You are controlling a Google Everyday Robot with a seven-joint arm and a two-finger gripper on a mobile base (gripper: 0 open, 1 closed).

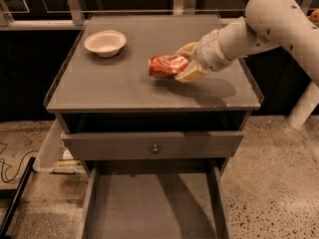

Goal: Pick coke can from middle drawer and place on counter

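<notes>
The red coke can (166, 66) lies on its side, held in my gripper (185, 63), whose cream fingers (189, 75) close around its right end. The can is low over the middle of the grey counter (109, 88), close to its own shadow; I cannot tell whether it touches the surface. My white arm (269, 24) reaches in from the upper right. The middle drawer (149, 208) is pulled open at the bottom, its flat grey floor bare.
A cream bowl (105, 42) sits on the counter's back left. A shut grey drawer front with a round metal knob (155, 148) is above the open drawer. Cables and flat items lie on the speckled floor at left (20, 173).
</notes>
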